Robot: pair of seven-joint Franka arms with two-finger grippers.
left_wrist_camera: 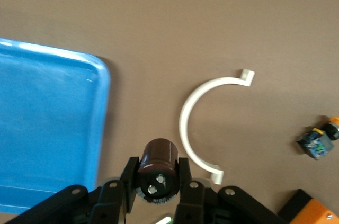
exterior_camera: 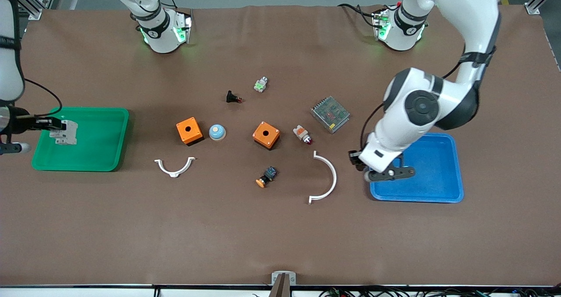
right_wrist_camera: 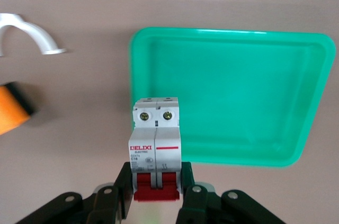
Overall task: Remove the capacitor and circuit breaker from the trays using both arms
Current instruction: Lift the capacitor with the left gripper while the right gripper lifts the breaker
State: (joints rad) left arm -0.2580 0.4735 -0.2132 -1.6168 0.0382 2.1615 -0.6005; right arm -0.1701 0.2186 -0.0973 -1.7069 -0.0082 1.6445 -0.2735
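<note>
My left gripper (exterior_camera: 355,157) is shut on the capacitor (left_wrist_camera: 159,155), a dark stubby cylinder with two metal pins on its end. It holds the capacitor up in the air over the bare table, just beside the edge of the blue tray (exterior_camera: 438,174) and near the large white arc (exterior_camera: 329,174). My right gripper (exterior_camera: 56,125) is shut on the breaker (exterior_camera: 65,132), a white-grey block with red levers, and holds it over the green tray (exterior_camera: 103,143). In the right wrist view the breaker (right_wrist_camera: 156,134) sticks out from the fingers over the tray's rim (right_wrist_camera: 159,33).
Two orange boxes (exterior_camera: 189,130) (exterior_camera: 266,135), a blue-white dome (exterior_camera: 217,132), a black part with a red tip (exterior_camera: 232,97), a white-green part (exterior_camera: 260,85), a metal mesh box (exterior_camera: 330,114), a white-orange switch (exterior_camera: 302,134), an orange-capped push button (exterior_camera: 266,177) and a small white arc (exterior_camera: 174,167) lie mid-table.
</note>
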